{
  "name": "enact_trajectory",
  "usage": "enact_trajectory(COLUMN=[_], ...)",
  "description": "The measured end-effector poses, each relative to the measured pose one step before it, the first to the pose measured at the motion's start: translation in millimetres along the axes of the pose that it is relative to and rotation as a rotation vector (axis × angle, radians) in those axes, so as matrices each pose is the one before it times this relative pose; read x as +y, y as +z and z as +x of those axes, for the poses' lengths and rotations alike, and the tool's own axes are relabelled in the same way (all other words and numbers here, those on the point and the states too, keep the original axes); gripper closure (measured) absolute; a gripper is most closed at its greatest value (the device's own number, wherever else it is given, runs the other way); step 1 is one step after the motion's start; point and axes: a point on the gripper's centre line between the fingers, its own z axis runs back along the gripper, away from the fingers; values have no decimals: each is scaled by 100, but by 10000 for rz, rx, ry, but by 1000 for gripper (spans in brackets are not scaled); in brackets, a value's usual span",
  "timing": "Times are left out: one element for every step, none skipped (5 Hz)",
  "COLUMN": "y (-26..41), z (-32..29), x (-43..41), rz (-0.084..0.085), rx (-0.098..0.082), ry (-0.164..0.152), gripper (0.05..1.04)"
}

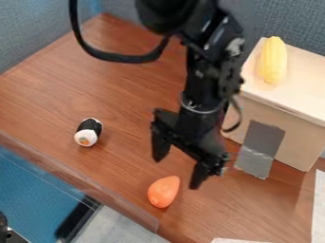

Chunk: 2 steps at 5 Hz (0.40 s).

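My black gripper (pixel 178 172) hangs over the middle of the wooden table, its two fingers spread wide with nothing between them. Just below it in the view, an orange egg-shaped object (pixel 164 191) lies on the table near the front edge, closest to the gripper. Off to the left, a sushi roll toy (pixel 88 132) with a black wrap and white end rests on the wood. A yellow corn cob (pixel 273 60) lies on top of the pale wooden box (pixel 303 78) at the upper right.
Grey tape (pixel 260 148) runs from the side of the box down to the table (pixel 120 90). A clear low barrier (pixel 82 182) lines the table's front left edge. Blue-grey partition walls (pixel 38 28) stand behind, and white paper pieces lie at the lower right.
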Motion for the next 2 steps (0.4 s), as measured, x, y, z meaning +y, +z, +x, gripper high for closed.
enact_trajectory(y=[-724, -326], z=[-965, -227], x=[140, -459], rz=[76, 86], rx=[142, -117], ry=[35, -78], gripper=[84, 84])
